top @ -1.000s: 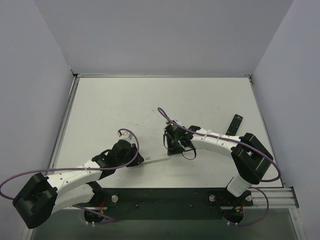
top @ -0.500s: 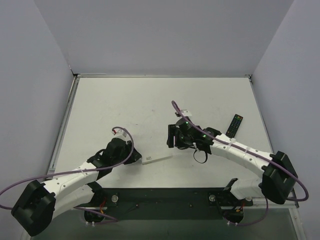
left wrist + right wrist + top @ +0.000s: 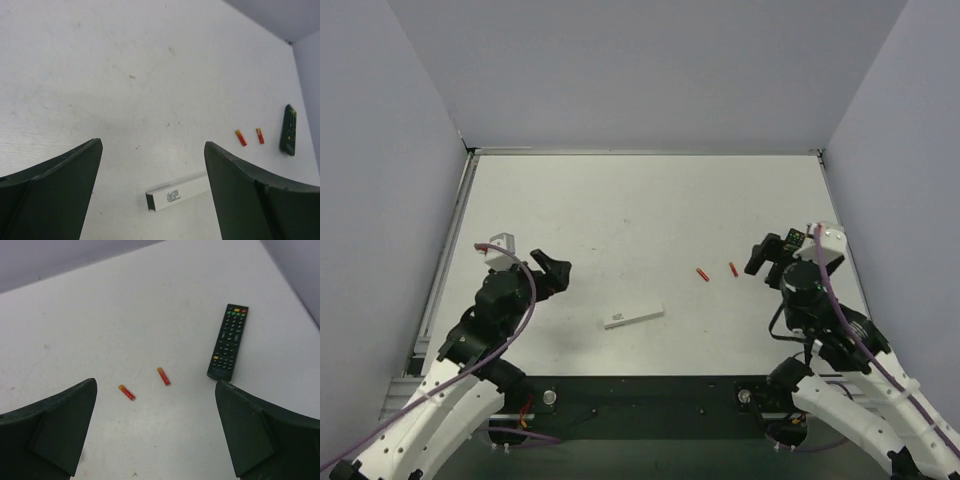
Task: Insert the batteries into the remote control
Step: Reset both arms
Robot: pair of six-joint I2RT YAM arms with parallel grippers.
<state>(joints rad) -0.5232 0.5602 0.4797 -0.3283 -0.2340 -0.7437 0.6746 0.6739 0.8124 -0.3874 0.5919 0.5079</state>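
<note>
black remote (image 3: 633, 318) on table (image 3: 620, 200), red cylinders (image 3: 703, 274) nearby

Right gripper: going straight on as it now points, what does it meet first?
Probably the table beside the two red cylinders, which lie between the open fingers of the right gripper; depth is unclear.

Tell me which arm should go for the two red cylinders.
Right. Both red cylinders lie just ahead of the right arm's open jaws. The left arm sits across the table, nearer the white bar.
</note>
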